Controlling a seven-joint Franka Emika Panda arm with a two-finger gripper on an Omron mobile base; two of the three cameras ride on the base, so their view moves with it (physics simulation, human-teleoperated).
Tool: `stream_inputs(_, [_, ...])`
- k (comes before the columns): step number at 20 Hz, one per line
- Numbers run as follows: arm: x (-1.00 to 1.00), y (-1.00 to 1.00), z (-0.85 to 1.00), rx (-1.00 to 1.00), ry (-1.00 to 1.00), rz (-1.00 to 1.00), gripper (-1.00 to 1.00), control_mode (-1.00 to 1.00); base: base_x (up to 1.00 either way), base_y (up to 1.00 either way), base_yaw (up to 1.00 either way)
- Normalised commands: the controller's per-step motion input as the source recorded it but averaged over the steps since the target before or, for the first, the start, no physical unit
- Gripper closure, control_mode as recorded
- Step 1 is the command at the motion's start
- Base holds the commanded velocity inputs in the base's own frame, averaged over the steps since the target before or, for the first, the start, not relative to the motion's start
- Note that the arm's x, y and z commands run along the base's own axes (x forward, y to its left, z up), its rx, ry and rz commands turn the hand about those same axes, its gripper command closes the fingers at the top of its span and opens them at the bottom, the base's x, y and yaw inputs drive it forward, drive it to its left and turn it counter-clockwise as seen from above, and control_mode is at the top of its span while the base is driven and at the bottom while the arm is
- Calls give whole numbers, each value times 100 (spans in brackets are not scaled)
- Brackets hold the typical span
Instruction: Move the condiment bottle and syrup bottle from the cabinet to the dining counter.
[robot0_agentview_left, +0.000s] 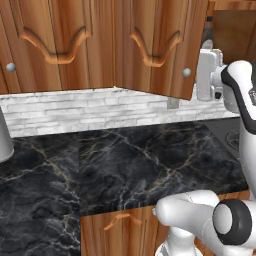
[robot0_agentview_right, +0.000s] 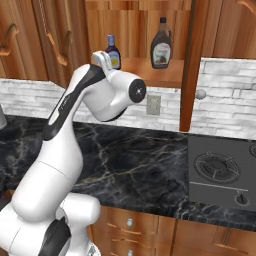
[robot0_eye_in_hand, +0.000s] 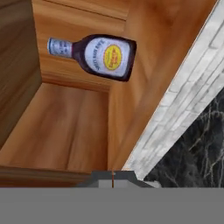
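In the right base view the condiment bottle stands upright on the cabinet shelf, cap at 12 o'clock, with the syrup bottle upright at its 3 o'clock, well apart. In the rolled hand view the condiment bottle lies sideways, cap toward 9 o'clock. The claw is closed, empty, short of the bottle, above the black worktop.

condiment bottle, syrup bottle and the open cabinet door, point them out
condiment bottle (robot0_agentview_right: 113, 52), right base view, label
syrup bottle (robot0_agentview_right: 161, 49), right base view, body
cabinet door (robot0_agentview_right: 193, 65), right base view, front edge
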Motion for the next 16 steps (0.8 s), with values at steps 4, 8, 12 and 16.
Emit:
stream_inputs(4, [-9,45,0,0,-4,16,100,-100,0,0,0])
stream_inputs(8, [-75,64,0,-2,-7,19,100,-100,0,0,0])
stream_inputs(12, [-100,96,0,-13,-28,15,100,-100,0,0,0])
stream_inputs(16, [-100,100,0,-21,-37,11,100,-100,0,0,0])
